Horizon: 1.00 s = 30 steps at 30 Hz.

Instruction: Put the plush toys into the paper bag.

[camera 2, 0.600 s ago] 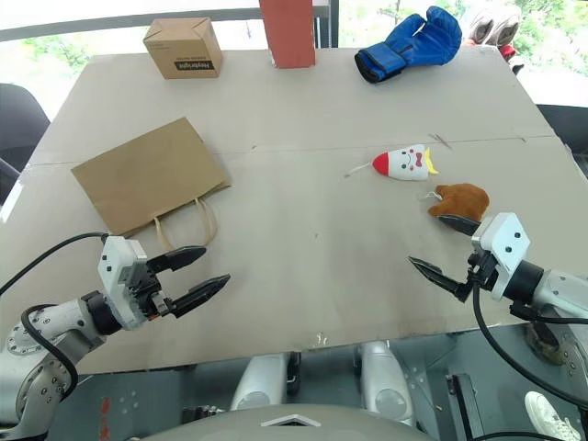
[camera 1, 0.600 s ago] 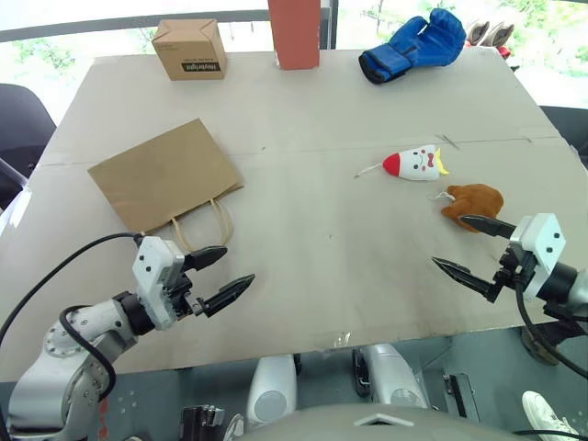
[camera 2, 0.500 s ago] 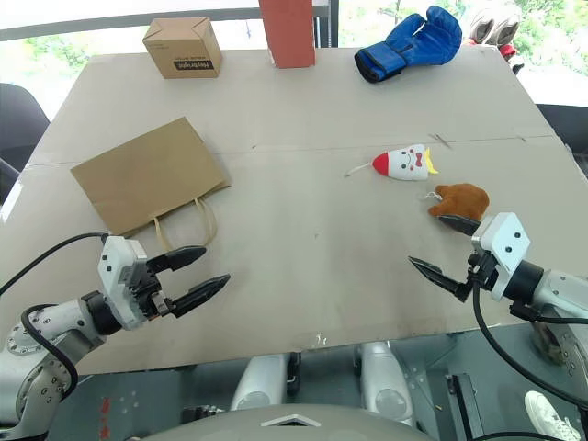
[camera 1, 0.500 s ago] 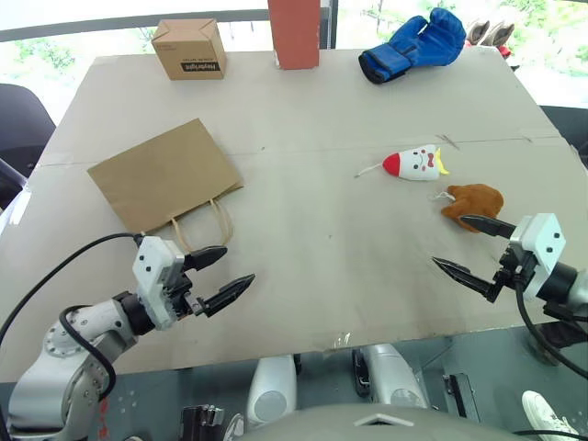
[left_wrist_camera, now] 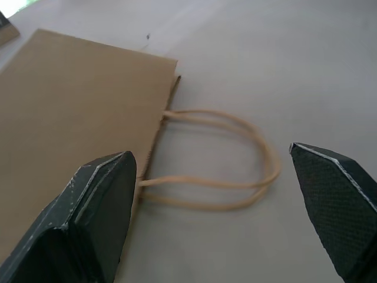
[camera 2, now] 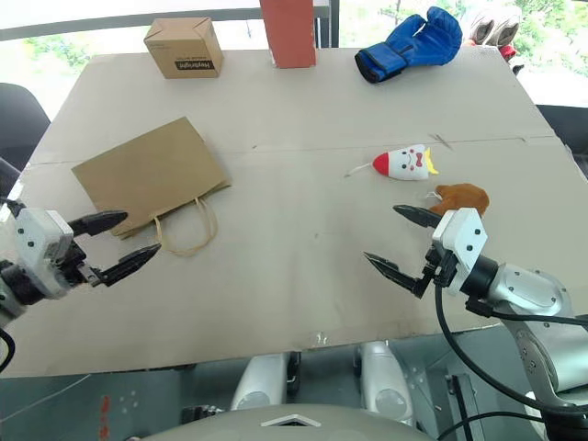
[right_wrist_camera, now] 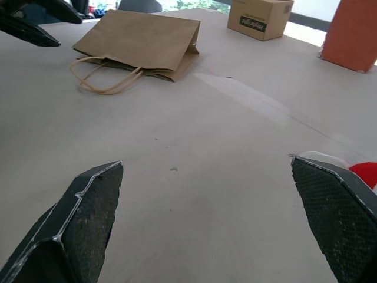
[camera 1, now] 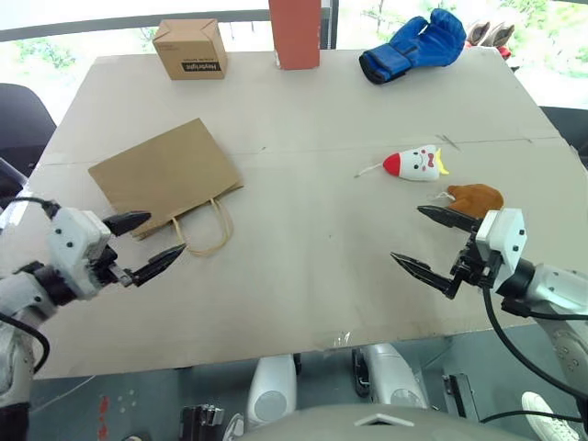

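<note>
bag (camera 1: pixel 165 176) flat on table (camera 1: pixel 303 276) | toys (camera 1: pixel 415 163) loose | both hands (camera 1: pixel 138 248) (camera 1: pixel 432 243) spread, empty | risk: flat mouth blocks insertion

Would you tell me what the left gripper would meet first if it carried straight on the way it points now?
Probably the paper bag's handles: the open left gripper points at them beside the paper bag; depth is uncertain.

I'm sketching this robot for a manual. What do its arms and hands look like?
Each hand, left hand and right hand, has two black pointed fingers with a fine textured surface, on a white boxy block. The arms are silver-grey metal with black joints, and a black cable loops beside each one.
</note>
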Tool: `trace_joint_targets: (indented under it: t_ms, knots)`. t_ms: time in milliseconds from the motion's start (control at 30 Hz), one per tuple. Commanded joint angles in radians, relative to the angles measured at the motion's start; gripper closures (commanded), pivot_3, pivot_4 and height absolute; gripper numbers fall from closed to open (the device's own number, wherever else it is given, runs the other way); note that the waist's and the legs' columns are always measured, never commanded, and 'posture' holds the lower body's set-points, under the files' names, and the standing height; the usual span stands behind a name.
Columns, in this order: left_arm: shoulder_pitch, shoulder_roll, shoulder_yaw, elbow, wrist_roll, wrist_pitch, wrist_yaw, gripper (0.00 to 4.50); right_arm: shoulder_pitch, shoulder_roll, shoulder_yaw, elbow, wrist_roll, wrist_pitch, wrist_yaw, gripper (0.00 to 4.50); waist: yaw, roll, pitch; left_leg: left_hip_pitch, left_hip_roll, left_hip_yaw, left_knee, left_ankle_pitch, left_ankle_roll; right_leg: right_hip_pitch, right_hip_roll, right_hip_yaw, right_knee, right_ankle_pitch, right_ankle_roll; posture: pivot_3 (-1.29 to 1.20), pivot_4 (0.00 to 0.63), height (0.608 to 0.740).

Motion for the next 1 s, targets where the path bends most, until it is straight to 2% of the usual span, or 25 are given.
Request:
trace_joint_targets:
  t_ms: [33, 200, 233, 300, 333, 433, 467, 533, 567, 600, 667, 700, 767, 800, 1000]
  knots:
    - [-0.097, 0.015, -0.089, 0.111, 0.117, -0.200, -0.020, 0.00, -0.004, 0.004, -0.001, -0.017, -0.004, -0.032, -0.003, 0.04, 0.001, 0.000, 0.000, 0.000, 0.000, 0.002, 0.000, 0.000, 0.000, 0.000, -0.001, 0.000, 0.000, 0.000, 0.000, 0.00, 0.150, 0.740]
    - [-0.204, 0.008, -0.216, 0.252, 0.239, -0.365, -0.001, 0.00, 0.017, 0.008, 0.002, -0.030, -0.017, -0.046, -0.011, 0.04, -0.003, -0.002, -0.001, -0.001, 0.001, 0.007, -0.001, 0.002, 0.004, 0.001, -0.002, 0.001, -0.001, 0.000, 0.000, 0.00, 0.150, 0.740]
    - [-0.214, 0.008, -0.229, 0.268, 0.246, -0.390, -0.003, 0.24, 0.020, 0.010, 0.002, -0.031, -0.018, -0.048, -0.013, 0.01, -0.005, -0.002, -0.001, -0.001, 0.001, 0.008, -0.001, 0.003, 0.005, 0.001, -0.001, 0.001, -0.002, 0.000, 0.000, 0.00, 0.150, 0.740]
    - [-0.228, 0.014, -0.260, 0.293, 0.238, -0.430, -0.036, 0.82, 0.029, 0.011, 0.002, -0.036, -0.023, -0.053, -0.016, 0.00, -0.006, -0.002, -0.001, -0.001, 0.002, 0.008, -0.001, 0.003, 0.005, 0.000, 0.000, 0.002, -0.001, 0.000, 0.000, 0.00, 0.150, 0.740]
    - [-0.230, 0.016, -0.267, 0.300, 0.224, -0.434, -0.050, 1.27, 0.033, 0.011, 0.001, -0.039, -0.024, -0.055, -0.018, 0.00, -0.006, -0.002, -0.001, 0.000, 0.002, 0.008, -0.002, 0.003, 0.005, 0.000, 0.001, 0.002, -0.001, 0.000, 0.000, 0.00, 0.150, 0.740]
    - [-0.232, 0.012, -0.220, 0.286, 0.084, -0.318, -0.096, 2.80, 0.046, 0.016, 0.001, -0.037, -0.030, -0.066, -0.026, 0.00, -0.005, -0.002, -0.001, 0.000, 0.004, 0.008, -0.002, 0.003, 0.005, 0.000, 0.002, 0.001, 0.002, 0.000, 0.000, 0.00, 0.150, 0.740]
    - [-0.234, 0.011, -0.198, 0.275, 0.035, -0.263, -0.102, 3.45, 0.049, 0.018, 0.004, -0.034, -0.034, -0.071, -0.026, 0.00, -0.005, -0.002, -0.001, 0.000, 0.004, 0.008, -0.001, 0.003, 0.005, 0.000, 0.002, 0.001, 0.002, 0.000, 0.000, 0.00, 0.150, 0.740]
    - [-0.208, 0.046, -0.162, 0.253, -0.060, -0.151, -0.172, 3.73, 0.053, 0.025, 0.013, -0.027, -0.042, -0.083, -0.025, 0.00, -0.005, -0.002, -0.001, 0.001, 0.004, 0.008, -0.001, 0.003, 0.005, 0.000, 0.002, 0.001, 0.004, 0.000, 0.001, 0.00, 0.150, 0.740]
    - [-0.196, 0.060, -0.150, 0.247, -0.079, -0.128, -0.199, 3.55, 0.053, 0.028, 0.016, -0.024, -0.045, -0.086, -0.025, 0.00, -0.006, -0.003, -0.001, 0.001, 0.004, 0.008, 0.000, 0.003, 0.005, 0.000, 0.002, 0.001, 0.004, 0.000, 0.001, 0.00, 0.150, 0.740]
    - [-0.188, 0.070, -0.142, 0.244, -0.090, -0.113, -0.218, 3.58, 0.052, 0.031, 0.019, -0.022, -0.047, -0.089, -0.024, 0.00, -0.008, -0.003, -0.002, 0.001, 0.004, 0.008, 0.000, 0.003, 0.005, 0.000, 0.002, 0.001, 0.004, 0.000, 0.001, 0.00, 0.150, 0.740]
    - [-0.185, 0.083, -0.133, 0.248, -0.088, -0.109, -0.237, 2.68, 0.049, 0.034, 0.025, -0.017, -0.048, -0.095, -0.021, 0.00, -0.007, -0.002, -0.001, 0.001, 0.004, 0.009, 0.000, 0.003, 0.005, 0.000, 0.002, 0.002, 0.004, 0.000, 0.001, 0.00, 0.150, 0.740]
    - [-0.191, 0.088, -0.129, 0.257, -0.082, -0.112, -0.238, 2.49, 0.046, 0.036, 0.027, -0.016, -0.047, -0.097, -0.020, 0.00, -0.003, -0.002, -0.001, 0.001, 0.004, 0.009, 0.000, 0.003, 0.005, 0.000, 0.002, 0.002, 0.004, 0.000, 0.001, 0.00, 0.150, 0.740]
    - [-0.220, 0.104, -0.139, 0.315, -0.025, -0.195, -0.251, 1.41, 0.044, 0.036, 0.031, -0.013, -0.041, -0.104, -0.011, 0.00, 0.000, -0.002, -0.001, 0.001, 0.004, 0.009, 0.000, 0.003, 0.005, 0.000, 0.001, 0.001, 0.004, 0.000, 0.001, 0.00, 0.150, 0.740]
    - [-0.230, 0.108, -0.149, 0.337, -0.001, -0.232, -0.261, 1.12, 0.044, 0.034, 0.030, -0.012, -0.039, -0.108, -0.006, 0.00, 0.001, -0.003, -0.002, 0.001, 0.004, 0.009, 0.001, 0.003, 0.005, 0.000, 0.001, 0.001, 0.004, 0.000, 0.001, 0.00, 0.150, 0.740]
    - [-0.304, 0.092, -0.222, 0.437, 0.136, -0.409, -0.219, 1.12, 0.047, 0.032, 0.023, -0.015, -0.042, -0.112, -0.004, 0.00, 0.000, -0.003, -0.002, 0.001, 0.004, 0.010, 0.001, 0.003, 0.005, 0.000, 0.001, 0.001, 0.004, 0.000, 0.000, 0.00, 0.150, 0.740]
